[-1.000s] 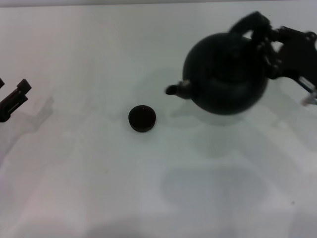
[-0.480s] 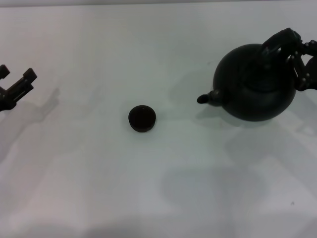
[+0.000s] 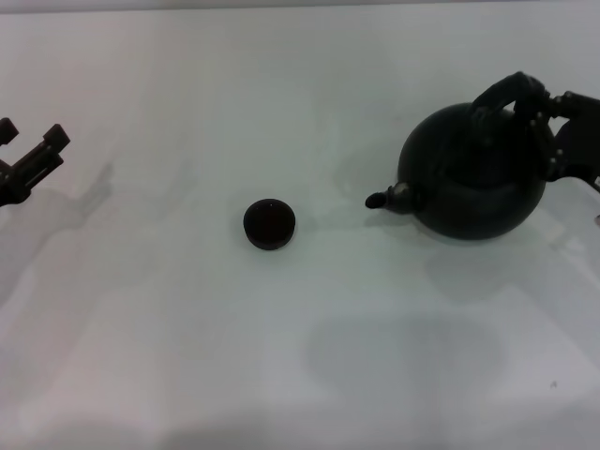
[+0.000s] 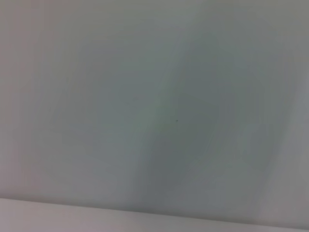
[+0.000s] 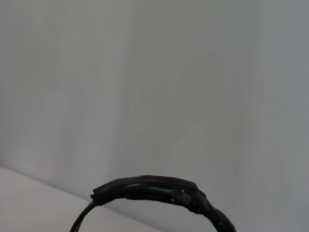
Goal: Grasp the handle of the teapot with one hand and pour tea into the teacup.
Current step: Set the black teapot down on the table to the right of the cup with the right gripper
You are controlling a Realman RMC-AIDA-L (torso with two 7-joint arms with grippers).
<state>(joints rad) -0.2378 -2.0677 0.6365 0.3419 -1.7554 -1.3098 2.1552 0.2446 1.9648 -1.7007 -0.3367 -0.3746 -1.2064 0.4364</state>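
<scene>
1. Shifted since half a second ago: teapot (image 3: pixel 473 178) slightly nearer the teacup (image 3: pixel 269 224) and a little lower in the head view; a full second ago, spout much closer to the cup.
2. Right gripper (image 3: pixel 539 127) at the far side of the teapot from the teacup, fingers clamped on the handle (image 3: pixel 506 94); ribbed arch also visible in the right wrist view (image 5: pixel 159 191).
3. Teapot well apart from the teacup, spout (image 3: pixel 380 200) pointed toward it, roughly level; resting on the white counter (image 3: pixel 300 356) or held just above: cannot tell.
4. Left gripper (image 3: pixel 28 164) parked far from the teacup on the opposite side, fingers apart.
5. Likely step: carrying. Next: setting the teapot down on the counter, then letting go of the handle.
6. No legible brands or writing.
</scene>
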